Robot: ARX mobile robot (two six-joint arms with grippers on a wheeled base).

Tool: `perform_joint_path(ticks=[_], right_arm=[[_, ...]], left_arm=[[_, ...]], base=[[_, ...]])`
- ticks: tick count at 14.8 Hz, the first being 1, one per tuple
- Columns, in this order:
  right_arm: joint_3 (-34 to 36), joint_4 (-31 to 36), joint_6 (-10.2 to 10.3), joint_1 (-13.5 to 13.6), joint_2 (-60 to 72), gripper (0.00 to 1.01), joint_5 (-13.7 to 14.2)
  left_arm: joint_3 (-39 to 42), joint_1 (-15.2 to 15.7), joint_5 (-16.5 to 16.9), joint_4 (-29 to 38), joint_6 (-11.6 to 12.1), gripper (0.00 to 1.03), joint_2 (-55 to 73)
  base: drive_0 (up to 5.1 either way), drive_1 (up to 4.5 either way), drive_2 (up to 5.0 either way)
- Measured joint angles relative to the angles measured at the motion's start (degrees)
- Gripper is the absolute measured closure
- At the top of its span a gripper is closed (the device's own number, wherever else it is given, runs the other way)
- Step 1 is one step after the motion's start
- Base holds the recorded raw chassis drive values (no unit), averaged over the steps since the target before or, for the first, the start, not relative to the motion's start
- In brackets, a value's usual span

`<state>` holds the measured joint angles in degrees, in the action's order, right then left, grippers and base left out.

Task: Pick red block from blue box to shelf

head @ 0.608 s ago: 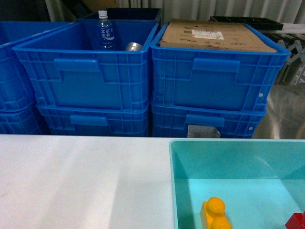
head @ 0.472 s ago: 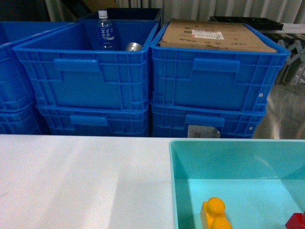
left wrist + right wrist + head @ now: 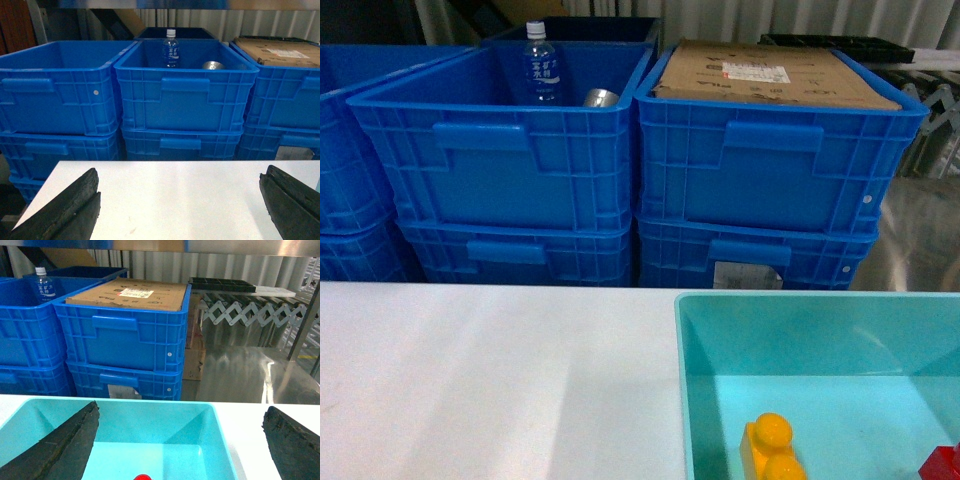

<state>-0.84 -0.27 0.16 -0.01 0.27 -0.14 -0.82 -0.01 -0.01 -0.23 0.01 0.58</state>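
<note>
Nearest you, at the bottom right of the head view, the red block point(image 3: 943, 466) lies in the blue box point(image 3: 682, 380), only its corner showing at the frame edge; the right wrist view catches just its rounded top point(image 3: 142, 477) at the bottom centre. Beside it, to the left, sits an orange block point(image 3: 770, 450) with round studs. Your right gripper point(image 3: 180, 450) hangs over the box with jaws spread wide and nothing between them. The left gripper point(image 3: 182, 205) is equally wide and empty, above the bare white table point(image 3: 175, 195).

Judging from this, your main risk is grabbing or nudging the orange block, since the two lie close and the red one is barely in view. The box walls are smooth, glossy and sloped inward, so a jaw coming down near the wall could clip the thin rim or slide the light tub across the slick table. The block looks like hard, shiny plastic and may slip from a shallow pinch.

Farther back, ribbed dark blue crates point(image 3: 500, 150) stand stacked, one holding a bottle point(image 3: 540, 65), another topped with cardboard point(image 3: 770, 75). The shelf shows only as steel uprights at the right edge of the right wrist view point(image 3: 306, 320).
</note>
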Motion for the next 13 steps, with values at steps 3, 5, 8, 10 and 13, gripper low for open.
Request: perform_joint_path(ticks=[3, 5, 8, 10, 13], right_arm=[[0.00, 0.00, 0.00, 0.00, 0.00, 0.03, 0.00], [0.00, 0.00, 0.00, 0.00, 0.00, 0.03, 0.00], [0.00, 0.00, -0.02, 0.00, 0.00, 0.03, 0.00], [0.00, 0.00, -0.02, 0.00, 0.00, 0.03, 0.00], [-1.51, 7.76, 0.59, -2.89, 10.97, 0.03, -4.81]], left_arm=[[0.00, 0.00, 0.00, 0.00, 0.00, 0.05, 0.00], [0.00, 0.00, 0.00, 0.00, 0.00, 0.05, 0.00], [0.00, 0.00, 0.00, 0.00, 0.00, 0.05, 0.00], [0.00, 0.00, 0.00, 0.00, 0.00, 0.05, 0.00], [0.00, 0.00, -0.02, 0.00, 0.00, 0.05, 0.00]], base=[[0.0, 0.00, 0.0], [0.0, 0.00, 0.0], [0.0, 0.00, 0.0], [0.0, 0.00, 0.0], [0.0, 0.00, 0.0]])
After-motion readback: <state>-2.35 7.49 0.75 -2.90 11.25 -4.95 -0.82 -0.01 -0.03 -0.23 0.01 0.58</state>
